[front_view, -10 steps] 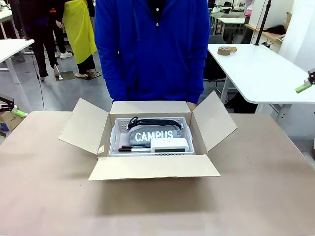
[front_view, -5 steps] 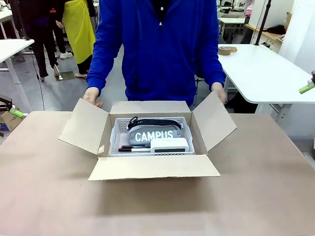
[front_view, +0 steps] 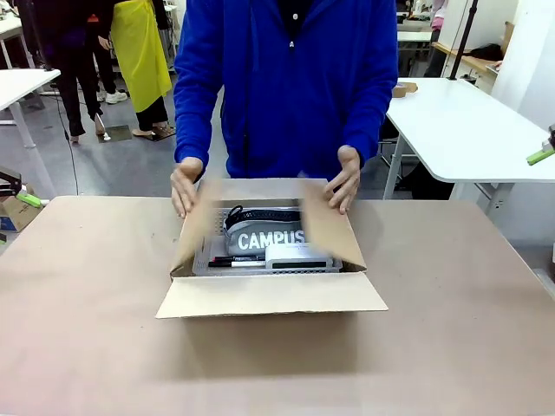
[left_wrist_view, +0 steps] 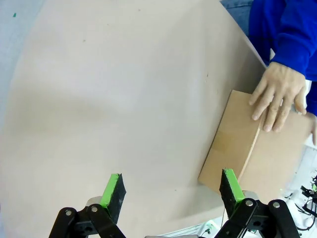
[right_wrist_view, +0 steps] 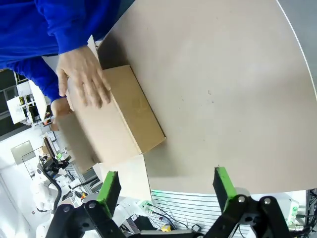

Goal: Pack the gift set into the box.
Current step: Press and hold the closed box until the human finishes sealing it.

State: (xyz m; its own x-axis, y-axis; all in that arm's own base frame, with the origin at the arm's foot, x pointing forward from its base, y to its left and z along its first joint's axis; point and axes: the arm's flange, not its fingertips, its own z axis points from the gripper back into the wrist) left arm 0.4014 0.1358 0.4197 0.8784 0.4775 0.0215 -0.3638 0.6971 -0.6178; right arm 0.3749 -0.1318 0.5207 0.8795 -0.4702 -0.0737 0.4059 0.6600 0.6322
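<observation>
The box (front_view: pixel 269 295) stands mid-table with its near flap lying flat toward me. A person in blue presses a hand (front_view: pixel 184 184) on each side flap, both tilted inward over the gift set (front_view: pixel 269 241): grey "CAMPUS" pouch, white case and pens in a grey tray inside the box. My left gripper (front_view: pixel 26 198) hangs at the far left edge and my right gripper (front_view: pixel 539 156) at the far right, both well away from the box. In the left wrist view, the left gripper (left_wrist_view: pixel 172 191) is open above bare table. The right gripper (right_wrist_view: pixel 166 191) is open too, the box (right_wrist_view: pixel 119 119) beyond it.
The brown table (front_view: pixel 87 347) has wide free room around the box. A white table (front_view: pixel 460 121) with a tape roll (front_view: pixel 403 89) stands at the back right, another white table (front_view: pixel 22 82) at the back left. People stand farther off.
The person's hands came from beside the spread side flaps and swung both flaps inward over the tray. Neither gripper has moved.
</observation>
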